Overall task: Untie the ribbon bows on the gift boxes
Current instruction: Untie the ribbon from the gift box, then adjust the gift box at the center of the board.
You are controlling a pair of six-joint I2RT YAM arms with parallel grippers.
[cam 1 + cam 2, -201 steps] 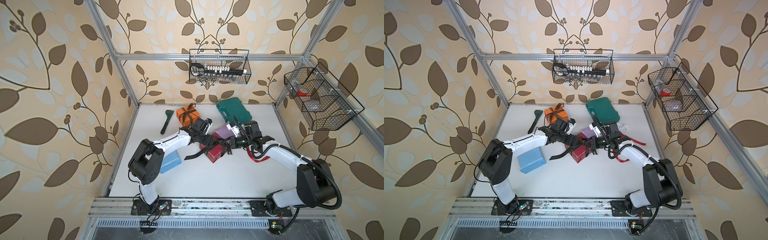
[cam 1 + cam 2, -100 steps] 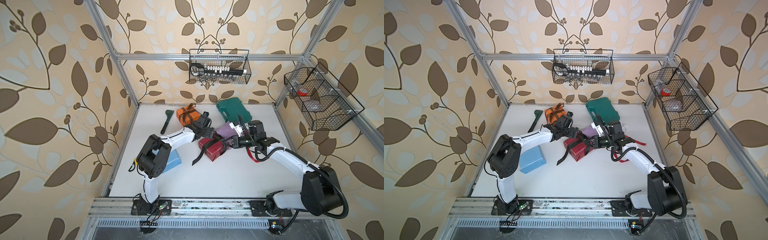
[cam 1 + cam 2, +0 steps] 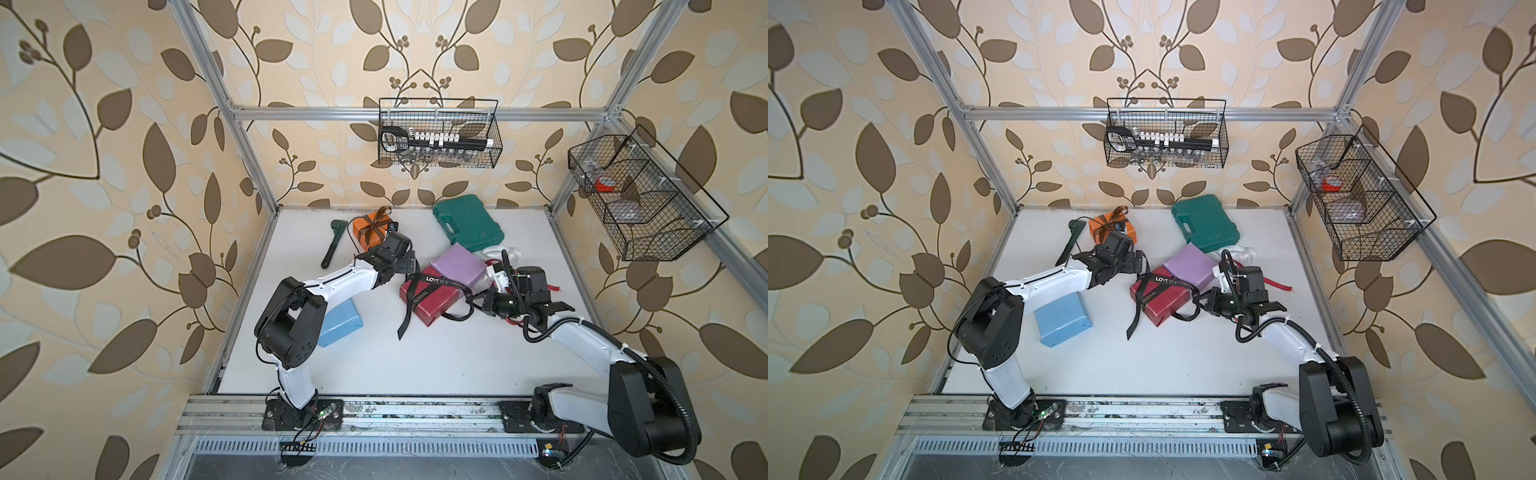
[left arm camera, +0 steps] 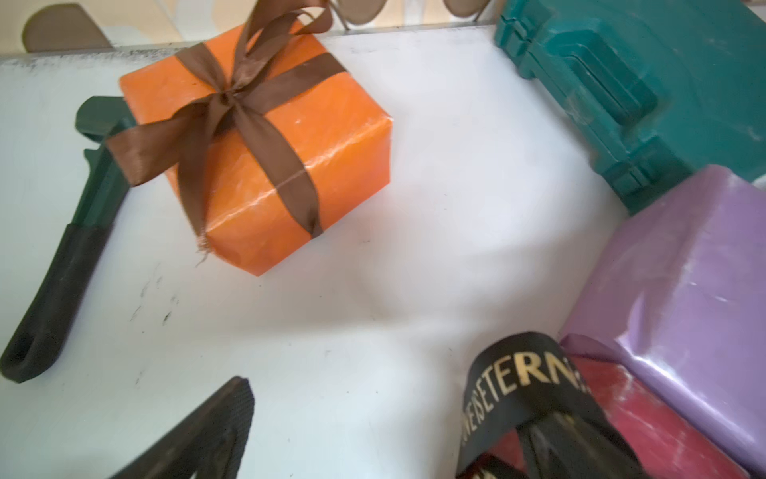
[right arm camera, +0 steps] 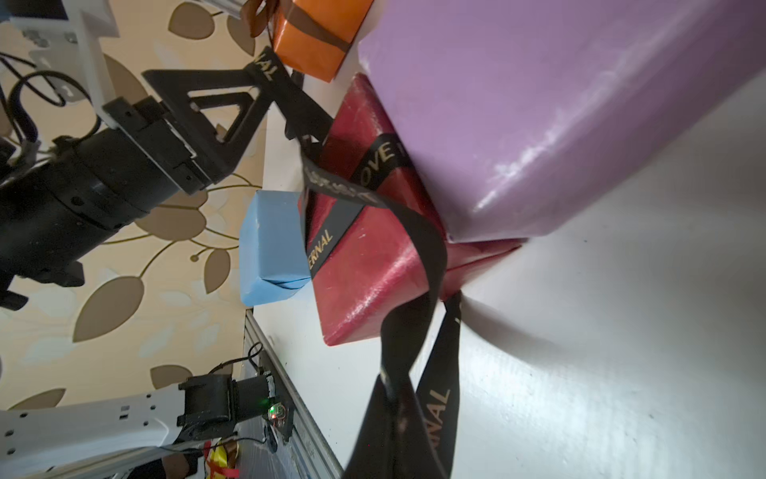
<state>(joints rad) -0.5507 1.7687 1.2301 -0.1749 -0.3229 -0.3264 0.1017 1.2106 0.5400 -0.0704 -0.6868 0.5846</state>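
since a second ago left end effector (image 3: 409, 268) has spread wide, yet black ribbon (image 3: 446, 285) still hangs on it. nearer, right end effector (image 3: 478, 300) pinches that ribbon's tail right of centre; pulling may drag dark red box (image 3: 436, 301), since lilac box (image 3: 459, 266) leans on it. beyond, upper centre, orange box (image 3: 370, 230) keeps brown bow (image 3: 376, 222) tied, wrench (image 3: 334, 245) beside.

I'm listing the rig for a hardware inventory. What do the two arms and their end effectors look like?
The left arm and right arm have white link shells and black joint housings. The left end effector and right end effector are black; the left's fingers are triangular open frames with textured faces. A black corrugated conduit loops past the right shoulder.
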